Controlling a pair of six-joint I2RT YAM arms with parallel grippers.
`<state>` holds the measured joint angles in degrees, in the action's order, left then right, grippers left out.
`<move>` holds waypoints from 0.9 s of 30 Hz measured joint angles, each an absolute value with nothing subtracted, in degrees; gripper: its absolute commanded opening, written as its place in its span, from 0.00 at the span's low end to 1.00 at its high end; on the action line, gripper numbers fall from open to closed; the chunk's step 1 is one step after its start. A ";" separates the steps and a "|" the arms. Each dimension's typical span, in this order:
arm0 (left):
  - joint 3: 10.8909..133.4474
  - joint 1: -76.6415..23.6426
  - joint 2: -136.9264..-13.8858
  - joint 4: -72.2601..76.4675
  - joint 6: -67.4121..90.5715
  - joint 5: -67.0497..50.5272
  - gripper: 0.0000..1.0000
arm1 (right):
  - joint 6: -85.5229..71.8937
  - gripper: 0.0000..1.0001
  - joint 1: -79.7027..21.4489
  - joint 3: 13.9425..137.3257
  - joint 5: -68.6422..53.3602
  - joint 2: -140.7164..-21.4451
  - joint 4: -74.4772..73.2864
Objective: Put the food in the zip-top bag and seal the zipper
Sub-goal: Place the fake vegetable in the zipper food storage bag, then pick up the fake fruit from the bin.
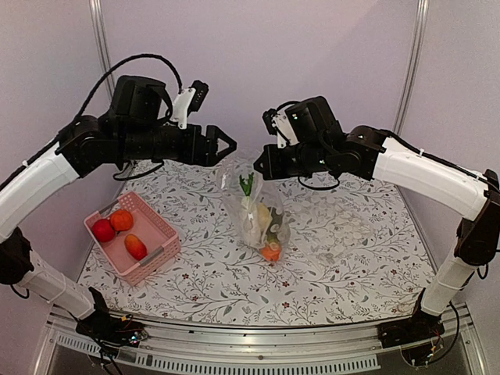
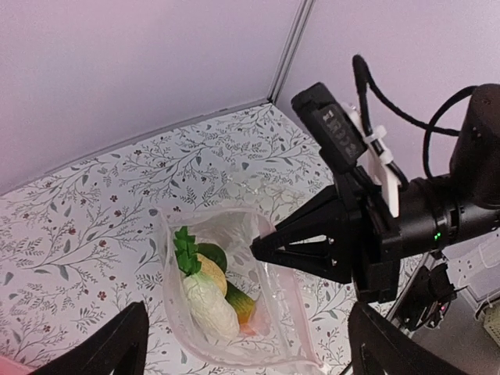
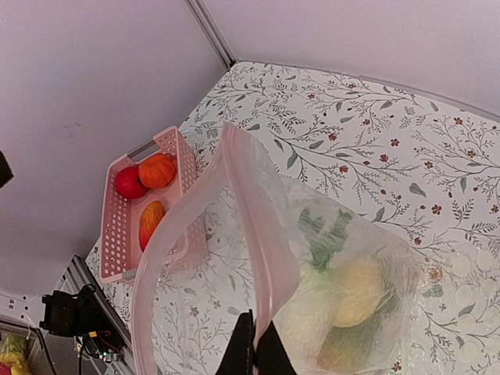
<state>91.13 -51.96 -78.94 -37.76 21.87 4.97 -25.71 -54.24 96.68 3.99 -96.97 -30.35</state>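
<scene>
Pink slotted plastic basket (image 1: 148, 268) at the left of the white floral-print table (image 1: 351, 258). Plain lilac wall panels (image 1: 312, 47) behind.

Soft even light, pinkish tint, sharp

- Desk (image 1: 351, 258): I see white with grey vine print and red blossoms.
- Basket (image 1: 148, 267): pink; food (image 1: 121, 219) in it is red and orange.
- Zip-top bag (image 1: 234, 199): clear; zipper (image 3: 250, 211) is pink-tinted.
- Radish (image 2: 207, 301): white, green leaves.

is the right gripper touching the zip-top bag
Touching. The right wrist view shows the right gripper pinched shut on the rim strip of the zip-top bag, with no gap between them.
</scene>
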 measured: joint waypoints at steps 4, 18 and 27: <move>94.50 -51.72 -76.27 -39.03 19.92 5.98 0.92 | -25.71 0.00 -54.24 96.68 3.97 -96.97 -30.35; 80.93 -33.41 -68.03 -46.15 26.37 17.96 0.96 | -25.74 0.00 -54.24 96.68 3.97 -96.97 -30.37; 55.83 -24.95 -57.71 -46.09 42.09 24.32 0.99 | -25.74 0.00 -54.24 96.68 3.99 -96.97 -30.37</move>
